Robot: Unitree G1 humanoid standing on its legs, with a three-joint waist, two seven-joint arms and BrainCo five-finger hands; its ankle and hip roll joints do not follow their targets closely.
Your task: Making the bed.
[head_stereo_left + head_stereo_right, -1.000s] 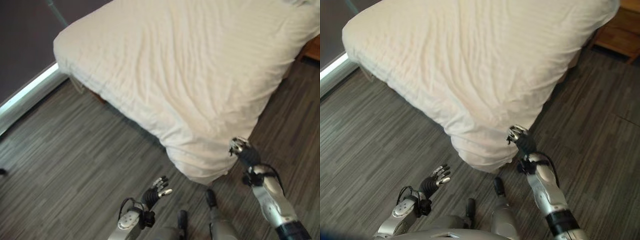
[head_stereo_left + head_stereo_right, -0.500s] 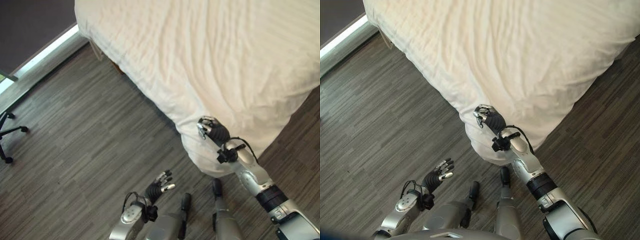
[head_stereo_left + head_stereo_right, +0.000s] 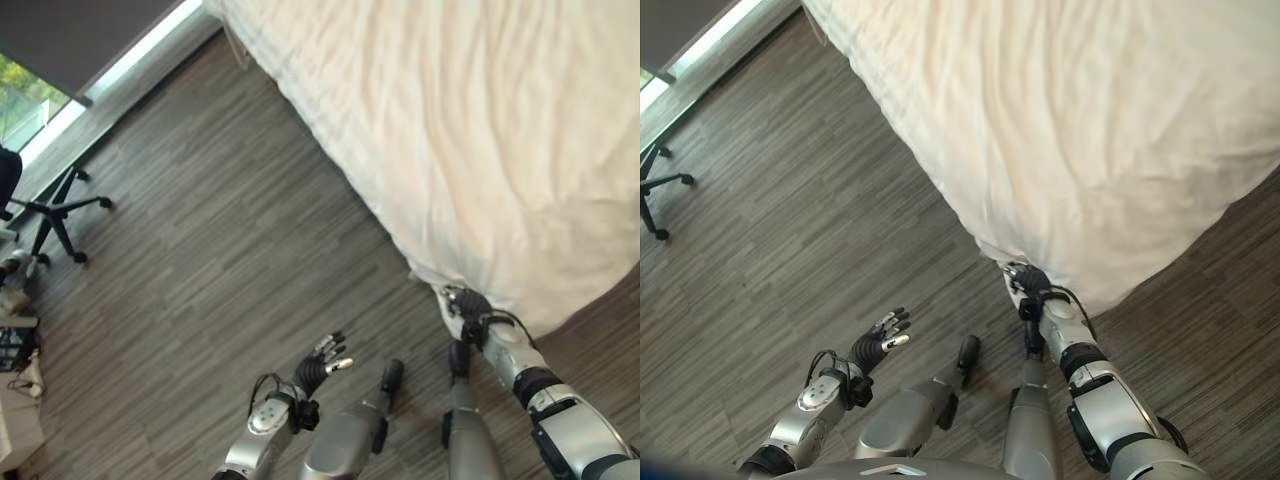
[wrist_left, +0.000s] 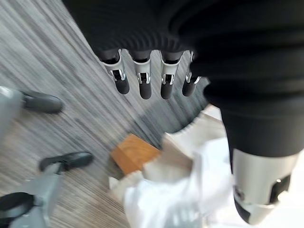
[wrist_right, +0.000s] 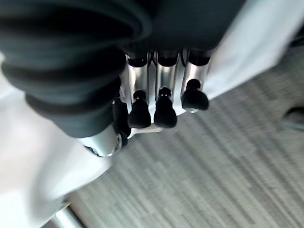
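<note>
The white duvet (image 3: 480, 130) drapes the bed, its corner hanging just above the floor (image 3: 220, 260), where our right hand (image 3: 1028, 284) curls round the fabric. We should pull steadily outward; our left hand (image 3: 322, 365) hovers open, empty.

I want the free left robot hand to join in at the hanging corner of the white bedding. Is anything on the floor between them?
Nothing visible. The left robot hand hangs open over bare wood floor, and that stretch to the bedding corner, where the right robot hand is, holds nothing.
</note>
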